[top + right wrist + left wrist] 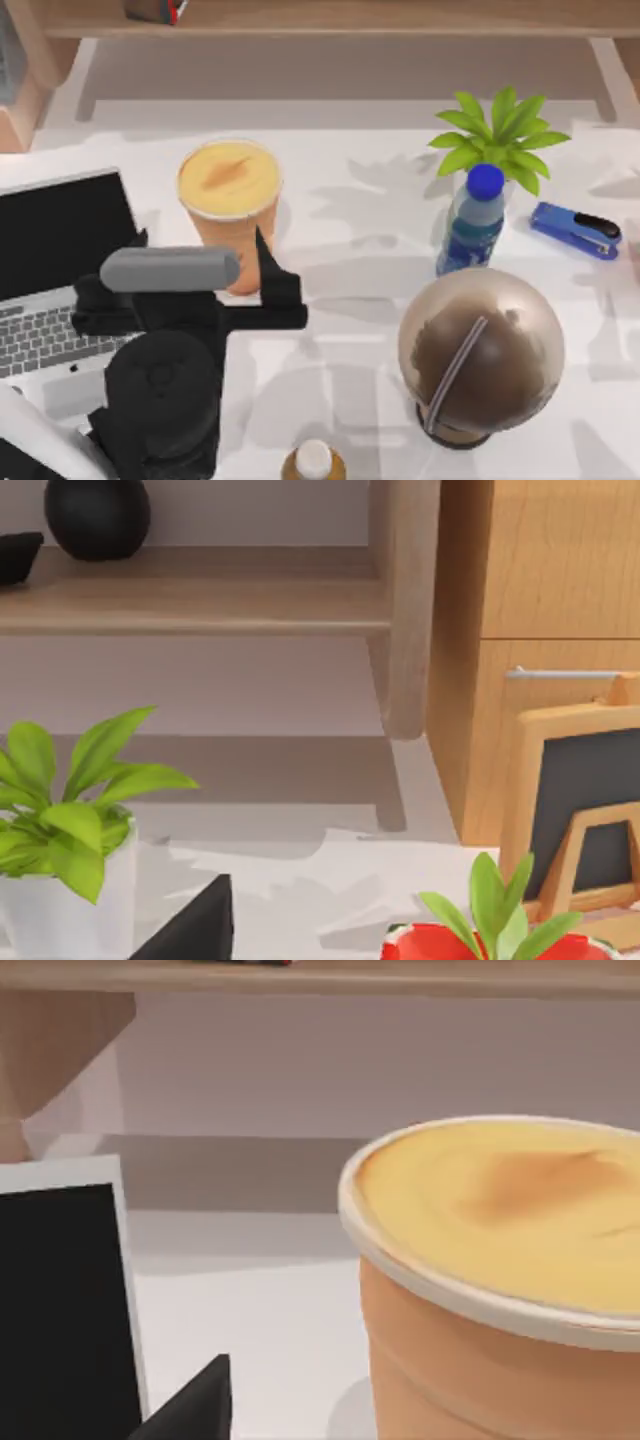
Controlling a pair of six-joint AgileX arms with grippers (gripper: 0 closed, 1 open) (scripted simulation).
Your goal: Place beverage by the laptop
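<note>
Orange beverage standing upright on table, just right of laptop. Left gripper sitting directly beside cup base, fingers spread, grasping nothing. Right arm parked.

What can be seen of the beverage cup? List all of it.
The beverage is a tall tapered cup with translucent orange walls, a pale rim and a wide yellow-orange top with a darker smear. It stands upright on the white table, just right of the laptop. The left end effector sits at its lower side; whether it touches the cup is unclear.
</note>
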